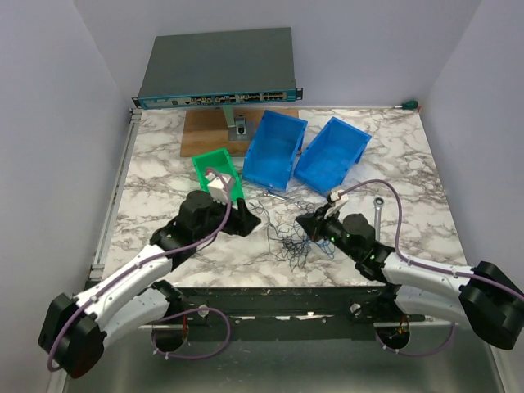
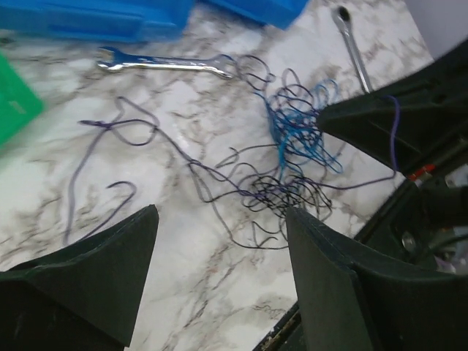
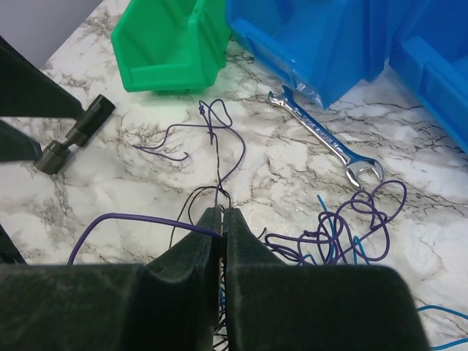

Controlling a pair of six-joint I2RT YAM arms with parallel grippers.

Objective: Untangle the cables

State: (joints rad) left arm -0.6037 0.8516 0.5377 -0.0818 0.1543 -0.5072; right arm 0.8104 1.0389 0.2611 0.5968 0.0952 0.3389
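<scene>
Near the front edge of the bench [image 1: 160,160], between the two arms: the cables [image 1: 293,236], a scribble of blue and dark strands, plus one loose dark-purple strand trailing off toward the green bin [image 1: 201,161]. With the right gripper [image 3: 221,216] pinched closed on a few dark strands at the clump's edge, and the left gripper [image 2: 219,219] wide open, empty, well above the bench near the tangle, treat this as the pulling-apart step, barely begun. To do it well, anchor with the right and work with the left. Lower the open jaws over the single trailing strand, well away from the knot, and close on that one alone. Draw slowly outward along the bench, away from the anchor, watching for loosening or tightening in the clump. Stop at any cinching of loops and regrip nearer the knot. Avoid lifting high: likely to slip such thin wire from the grip or drag the whole bundle along. Steer clear of the wrench [image 3: 325,139] beside the blue loops, a probable snag.
</scene>
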